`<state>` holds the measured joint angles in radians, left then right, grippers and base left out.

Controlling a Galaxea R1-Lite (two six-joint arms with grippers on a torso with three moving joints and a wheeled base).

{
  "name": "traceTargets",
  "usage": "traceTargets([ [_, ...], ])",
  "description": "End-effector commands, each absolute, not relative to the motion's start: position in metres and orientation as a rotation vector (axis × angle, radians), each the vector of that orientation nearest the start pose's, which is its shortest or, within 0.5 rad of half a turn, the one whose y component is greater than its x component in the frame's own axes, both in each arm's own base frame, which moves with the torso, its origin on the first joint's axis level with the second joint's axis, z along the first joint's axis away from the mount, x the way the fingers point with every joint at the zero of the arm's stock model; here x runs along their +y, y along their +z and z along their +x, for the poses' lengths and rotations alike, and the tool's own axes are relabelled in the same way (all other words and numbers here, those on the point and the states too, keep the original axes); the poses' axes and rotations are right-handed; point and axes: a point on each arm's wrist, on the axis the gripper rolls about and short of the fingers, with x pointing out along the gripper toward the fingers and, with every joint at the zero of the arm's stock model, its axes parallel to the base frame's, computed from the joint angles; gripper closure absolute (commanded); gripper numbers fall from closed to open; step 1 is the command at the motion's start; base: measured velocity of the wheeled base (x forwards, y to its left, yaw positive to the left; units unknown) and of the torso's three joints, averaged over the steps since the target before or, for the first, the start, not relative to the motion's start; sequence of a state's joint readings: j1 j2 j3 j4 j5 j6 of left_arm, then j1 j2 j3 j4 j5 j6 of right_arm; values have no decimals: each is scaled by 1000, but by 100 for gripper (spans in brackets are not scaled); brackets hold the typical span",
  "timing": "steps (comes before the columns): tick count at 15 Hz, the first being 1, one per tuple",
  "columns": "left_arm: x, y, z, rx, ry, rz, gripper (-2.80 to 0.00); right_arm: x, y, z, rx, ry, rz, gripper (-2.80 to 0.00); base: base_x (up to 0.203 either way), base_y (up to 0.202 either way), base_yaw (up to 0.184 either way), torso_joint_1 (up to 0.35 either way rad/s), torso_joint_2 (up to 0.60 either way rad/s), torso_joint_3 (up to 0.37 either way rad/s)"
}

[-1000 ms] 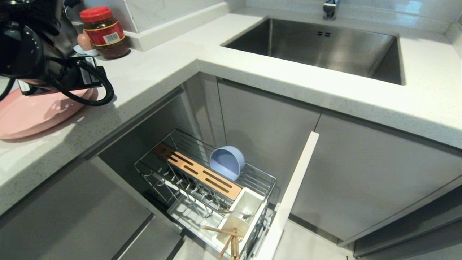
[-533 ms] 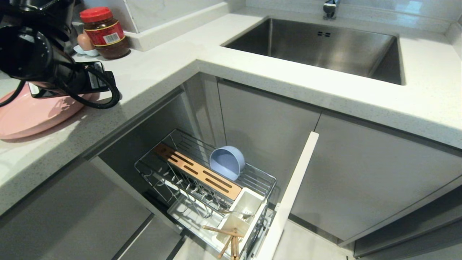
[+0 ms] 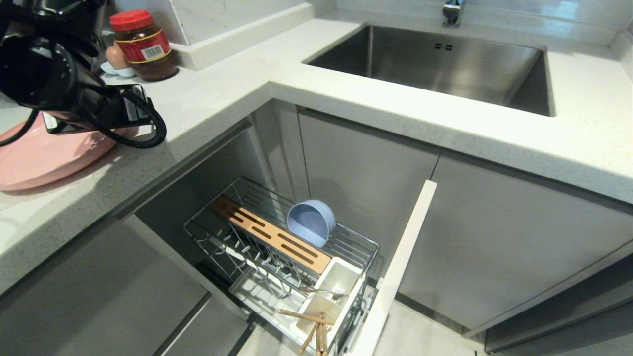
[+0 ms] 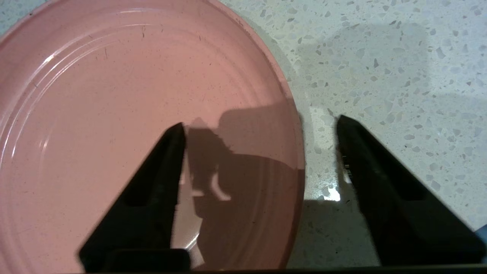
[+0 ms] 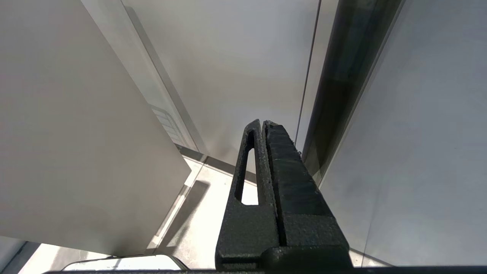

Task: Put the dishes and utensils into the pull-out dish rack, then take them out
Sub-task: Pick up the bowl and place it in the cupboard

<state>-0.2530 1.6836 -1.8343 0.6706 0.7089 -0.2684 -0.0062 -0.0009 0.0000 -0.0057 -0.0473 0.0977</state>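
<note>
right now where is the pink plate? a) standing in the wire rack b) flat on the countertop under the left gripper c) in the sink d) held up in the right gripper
b: the pink plate lies flat on the speckled countertop, with the open left gripper straddling its rim, one finger over the plate and one over the counter.

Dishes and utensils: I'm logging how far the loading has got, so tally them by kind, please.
Plates: 1, pink plate on the counter, under the left gripper
Bowls: 1, blue bowl in the dish rack
Chopsticks: 2, chopsticks in a rack cup
Metal utensils: 1, metal utensil in a rack cup
Total: 5
</note>
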Motion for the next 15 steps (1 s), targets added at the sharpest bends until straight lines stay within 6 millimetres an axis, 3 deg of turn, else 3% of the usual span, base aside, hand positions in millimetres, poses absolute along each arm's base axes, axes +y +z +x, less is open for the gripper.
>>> traceTargets([
  [1,-56,350,275,401,510,-19,0,-1,76,-23,-12,-53,98,0,0,0,0,0,0,0],
  [8,-55,356,271,377,509,-45,0,-1,76,-23,-12,-53,98,0,0,0,0,0,0,0],
  [15,-44,392,228,222,501,-170,0,-1,76,-23,-12,-53,98,0,0,0,0,0,0,0],
])
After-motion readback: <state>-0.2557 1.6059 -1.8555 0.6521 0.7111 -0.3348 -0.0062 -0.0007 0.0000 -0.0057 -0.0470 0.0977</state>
